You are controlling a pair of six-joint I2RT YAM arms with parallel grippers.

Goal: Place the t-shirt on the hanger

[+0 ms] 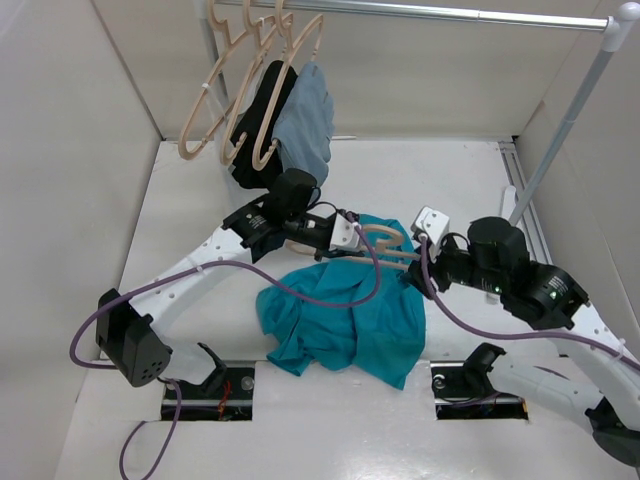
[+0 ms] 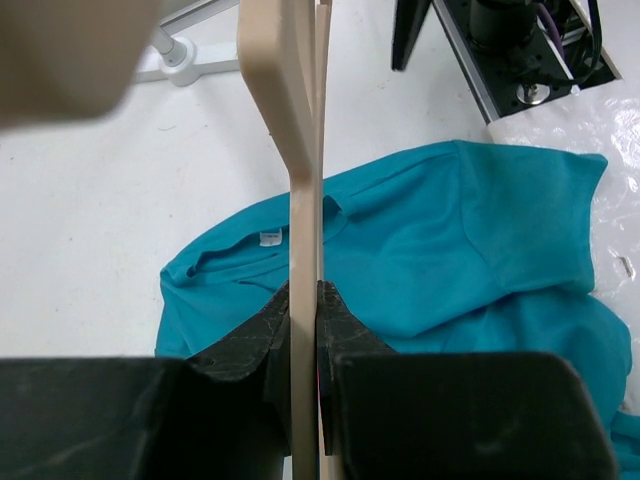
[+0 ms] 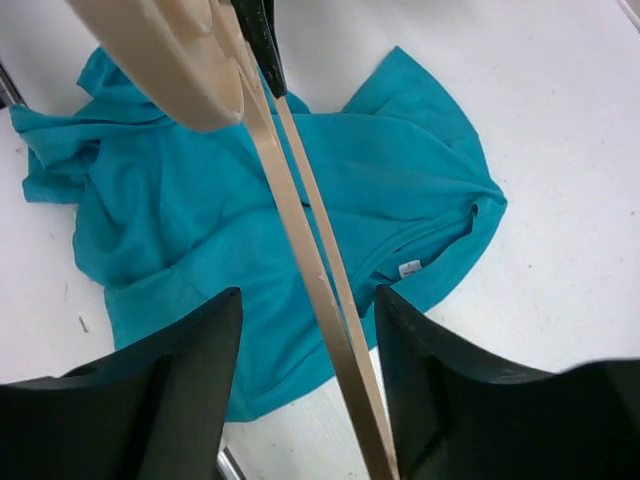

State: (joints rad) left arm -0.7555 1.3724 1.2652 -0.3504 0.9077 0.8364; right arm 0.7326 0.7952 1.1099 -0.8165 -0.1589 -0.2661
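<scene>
**Holding the hanger [image 2: 300, 150] above the t-shirt [image 2: 450, 240]: dressing step, not yet begun**

Left gripper [image 2: 303, 300]: its two fingers are pressing together on the hanger's thin edge, pinching it. The beige bar is running straight up out of the grip.

Right gripper [image 3: 310, 293]: its fingers are standing spread, one on each side of the hanger's bars, and appearing to touch neither (no grip there).

Hanger: light tan plastic, hanging in the air between the two grippers, over the upper edge of the cloth.

T-shirt: teal, short-sleeved, lying crumpled on the white table [image 2: 90, 220] below both grippers, with nothing holding it. The neck opening is facing up, and the small white label [image 2: 270, 238] is showing inside the collar. One sleeve is lying flat to the side, and the hem end is bunching in folds. The cloth is looking thin and floppy, likely to drag and fold rather than hold a shape.

Handling note, offered as judgement: the collar is looking like the way in. The free right gripper is probably best used for pinching a single layer of the collar rim beside the label and lifting it open. The left would meanwhile be angling one hanger shoulder down into the gap. Catching both layers would be closing the neck. The hanger twisting in its narrow pinch is the other risk.
</scene>
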